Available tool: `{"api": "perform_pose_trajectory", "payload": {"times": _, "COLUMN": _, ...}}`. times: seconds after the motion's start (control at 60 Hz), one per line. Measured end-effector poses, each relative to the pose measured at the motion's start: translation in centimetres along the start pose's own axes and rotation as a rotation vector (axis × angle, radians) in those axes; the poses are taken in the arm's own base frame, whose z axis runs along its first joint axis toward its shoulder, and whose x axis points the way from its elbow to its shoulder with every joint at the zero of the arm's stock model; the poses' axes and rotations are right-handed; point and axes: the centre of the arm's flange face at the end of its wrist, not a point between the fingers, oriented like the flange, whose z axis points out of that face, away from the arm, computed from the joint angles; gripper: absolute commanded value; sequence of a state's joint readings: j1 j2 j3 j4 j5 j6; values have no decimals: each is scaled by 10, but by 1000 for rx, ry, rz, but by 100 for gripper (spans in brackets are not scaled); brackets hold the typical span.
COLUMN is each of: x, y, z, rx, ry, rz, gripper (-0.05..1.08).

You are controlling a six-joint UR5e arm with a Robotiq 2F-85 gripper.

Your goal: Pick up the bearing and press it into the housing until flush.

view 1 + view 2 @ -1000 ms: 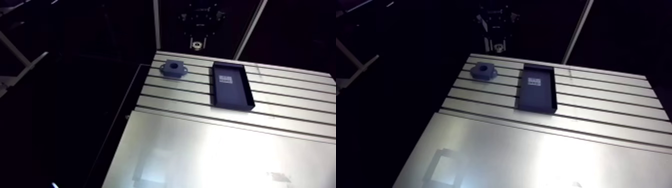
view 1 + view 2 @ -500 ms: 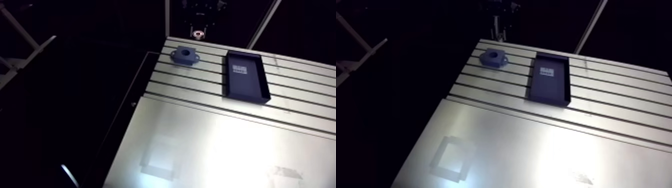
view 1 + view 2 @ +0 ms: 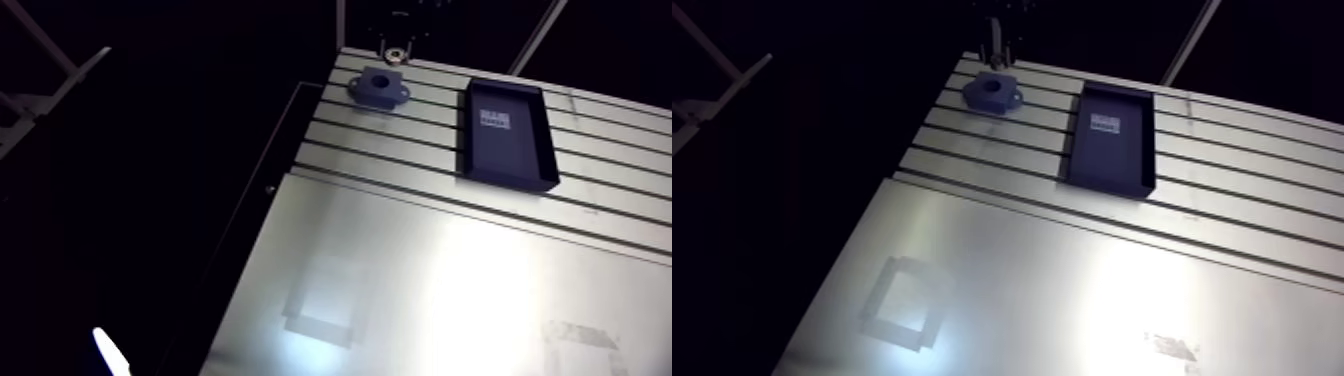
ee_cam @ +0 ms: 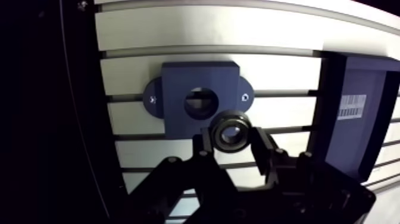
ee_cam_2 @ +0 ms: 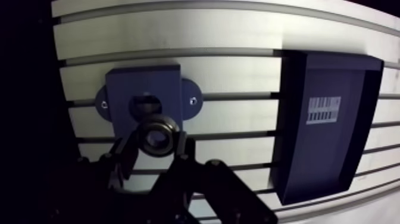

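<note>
Gripper (image 4: 233,142) clamped on bearing (image 4: 232,131), fingers part-open round it; vs. earlier, carried closer to housing (image 4: 175,98); bearing sat just beside housing bore (image 4: 200,102), not yet centred; alignment, then pressing, prob. next.

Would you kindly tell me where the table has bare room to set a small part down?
The broad smooth plate, nearer the arm's camera than the slotted rows, is bare. A slotted strip also lies free between the housing and the tray. It is crowded at the housing, where the gripper holds the bearing close to its bore.
</note>
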State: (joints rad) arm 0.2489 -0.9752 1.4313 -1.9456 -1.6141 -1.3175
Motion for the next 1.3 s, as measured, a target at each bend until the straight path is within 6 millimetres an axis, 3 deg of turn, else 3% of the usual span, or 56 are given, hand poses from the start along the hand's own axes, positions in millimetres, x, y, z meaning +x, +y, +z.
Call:
{"api": "perform_pose_trajectory", "payload": {"times": 0.65, "x": 7, "y": -14, "z": 28, "rx": -11, "ry": -31, "rz": -25, "gripper": 69}}
{"api": "perform_pose_trajectory", "payload": {"times": 1.3, "x": 8, "y": -21, "z": 34, "rx": -13, "ry": -34, "rz": -37, "gripper": 69}}
